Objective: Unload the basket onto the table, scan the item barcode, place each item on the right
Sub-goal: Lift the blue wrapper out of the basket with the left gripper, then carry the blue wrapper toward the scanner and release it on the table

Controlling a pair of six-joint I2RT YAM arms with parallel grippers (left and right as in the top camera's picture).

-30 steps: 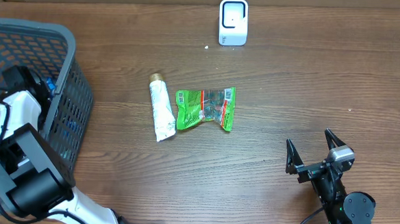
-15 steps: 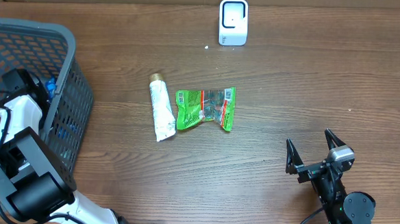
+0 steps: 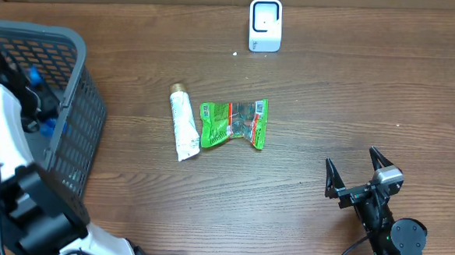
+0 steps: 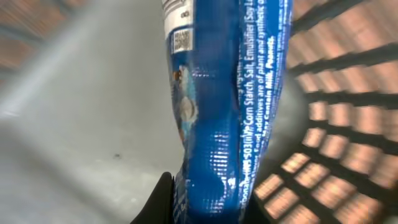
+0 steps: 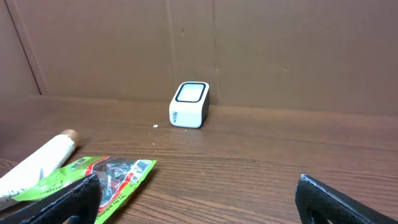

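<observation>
While the left gripper (image 4: 205, 208) is clenched on the blue packet (image 4: 230, 112) inside the basket (image 3: 79, 135), the pick-up step looks to be in hand. Next, I judge, the packet must be lifted clear of the mesh and its code presented to the scanner (image 3: 265, 24) across the worktop (image 3: 331, 94). The right gripper (image 3: 357, 177) rests released.

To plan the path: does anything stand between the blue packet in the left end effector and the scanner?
Yes. The blue packet is inside the basket, whose mesh wall rises on the side toward the scanner. The tube and green packet lie beside the straight line, not on it.
</observation>
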